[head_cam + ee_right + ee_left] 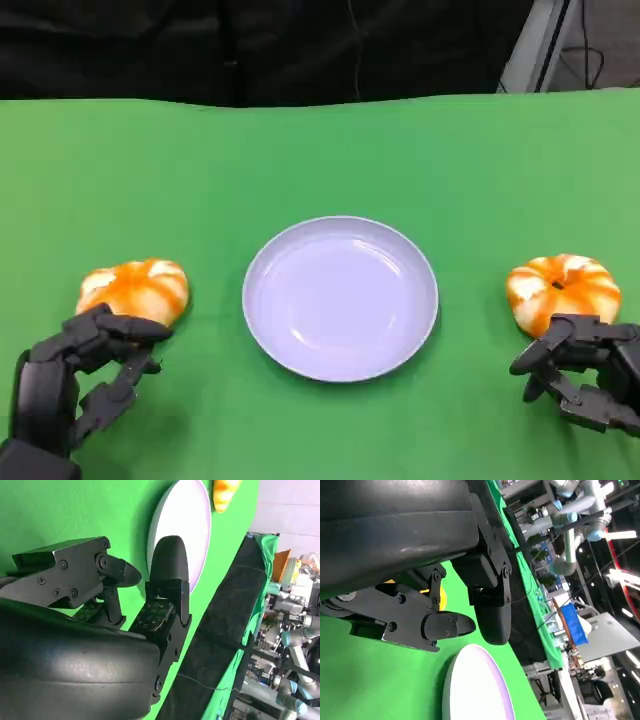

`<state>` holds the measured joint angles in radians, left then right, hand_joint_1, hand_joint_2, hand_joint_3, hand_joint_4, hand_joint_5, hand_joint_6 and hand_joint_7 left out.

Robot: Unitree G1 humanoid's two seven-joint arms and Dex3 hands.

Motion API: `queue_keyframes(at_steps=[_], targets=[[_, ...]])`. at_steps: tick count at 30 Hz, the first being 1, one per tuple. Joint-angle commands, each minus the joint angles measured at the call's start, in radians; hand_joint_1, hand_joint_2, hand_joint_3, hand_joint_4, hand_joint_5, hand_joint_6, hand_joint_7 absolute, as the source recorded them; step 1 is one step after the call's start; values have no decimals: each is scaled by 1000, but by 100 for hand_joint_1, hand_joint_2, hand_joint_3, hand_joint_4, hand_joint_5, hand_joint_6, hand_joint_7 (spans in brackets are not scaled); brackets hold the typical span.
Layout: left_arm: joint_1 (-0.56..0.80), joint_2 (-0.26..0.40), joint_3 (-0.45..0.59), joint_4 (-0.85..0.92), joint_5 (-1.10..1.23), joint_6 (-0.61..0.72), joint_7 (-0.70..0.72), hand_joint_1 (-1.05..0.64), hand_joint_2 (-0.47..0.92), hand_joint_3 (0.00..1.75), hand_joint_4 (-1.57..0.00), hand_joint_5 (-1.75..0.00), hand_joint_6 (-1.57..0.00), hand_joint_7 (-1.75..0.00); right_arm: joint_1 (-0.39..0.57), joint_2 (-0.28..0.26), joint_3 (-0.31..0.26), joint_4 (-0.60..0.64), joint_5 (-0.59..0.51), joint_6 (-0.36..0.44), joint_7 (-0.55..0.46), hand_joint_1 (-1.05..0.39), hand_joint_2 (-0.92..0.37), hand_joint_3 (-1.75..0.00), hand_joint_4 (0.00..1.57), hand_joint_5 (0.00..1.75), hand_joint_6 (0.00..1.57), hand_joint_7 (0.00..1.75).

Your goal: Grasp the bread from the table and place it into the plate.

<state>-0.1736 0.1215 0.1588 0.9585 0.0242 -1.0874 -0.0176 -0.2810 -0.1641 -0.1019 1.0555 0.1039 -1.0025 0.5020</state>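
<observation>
A white plate (340,298) lies in the middle of the green table. One orange-and-white bread (133,290) sits to its left, a second bread (563,288) to its right. My left hand (85,370) is just in front of the left bread, fingers apart, with its fingertips at the bread's near edge and nothing held. My right hand (585,372) is just in front of the right bread, fingers apart and empty. In the left wrist view a yellow sliver of bread (440,598) shows behind the fingers (492,615), beside the plate (475,685). The right wrist view shows the plate (180,525) and the far bread (225,492).
The green cloth (320,160) covers the table up to a dark backdrop (250,45) behind its far edge. Open cloth lies between each bread and the plate. Robot arms and lab equipment (570,525) stand in the background beyond the table.
</observation>
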Motion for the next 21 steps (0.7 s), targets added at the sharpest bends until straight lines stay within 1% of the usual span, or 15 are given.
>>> queue_keyframes(at_steps=[1,2,3,5,6,8,10,13,14,16,17,19,21], targets=[[-10,18,7,12,7,-9,17,-7,92,36,-89,-93,-104,-41,-15,-24,-13,5,5,0,-6,3,-79,-68,89,133,96,92],[-11,21,5,14,18,-11,25,-8,92,35,-90,-88,-106,-34,-16,-24,-13,6,4,-2,-7,3,-79,-68,89,133,96,92],[-11,24,4,15,28,-13,31,-10,92,33,-91,-77,-108,-23,-16,-25,-13,7,3,-3,-8,3,-79,-68,89,133,96,92],[-11,30,1,16,51,-19,49,-10,92,32,-92,-71,-110,-17,-16,-24,-14,6,7,-1,-3,3,-79,-68,89,134,96,92],[-11,33,-1,16,63,-21,59,-13,92,29,-93,-51,-106,-9,-16,-23,-15,6,10,2,0,4,-79,-68,89,134,96,92],[-7,49,-8,8,128,-19,111,-17,92,27,-94,-31,-101,-3,-16,-23,-15,6,14,3,7,4,-79,-68,89,134,96,92],[-5,59,-14,4,176,-16,157,-22,92,25,-93,-16,-94,-1,-15,-23,-15,6,16,4,11,4,-79,-69,88,134,95,92],[-6,63,-21,7,206,-16,195,-23,92,24,-93,-11,-93,0,-16,-23,-17,6,18,4,14,3,-79,-68,88,134,94,93],[-5,74,-26,-4,253,-7,240,-23,92,24,-93,-10,-93,0,-16,-24,-16,8,13,2,9,3,-79,-68,88,135,94,93],[-2,93,-40,-22,333,13,320,-26,92,21,-86,-5,-84,0,-17,-26,-15,11,6,-4,2,3,-79,-68,89,134,95,94],[2,104,-51,-40,384,36,371,-26,92,20,-85,-4,-82,0,-18,-25,-16,12,8,0,3,3,-79,-68,89,134,95,94],[12,119,-71,-71,457,80,447,-32,92,20,-81,-1,-74,0,-18,-24,-16,13,9,2,4,4,-79,-68,89,133,95,93],[26,132,-92,-111,512,128,501,-35,92,20,-78,0,-68,0,-18,-26,-14,15,1,-3,-4,4,-79,-68,90,133,95,93]])
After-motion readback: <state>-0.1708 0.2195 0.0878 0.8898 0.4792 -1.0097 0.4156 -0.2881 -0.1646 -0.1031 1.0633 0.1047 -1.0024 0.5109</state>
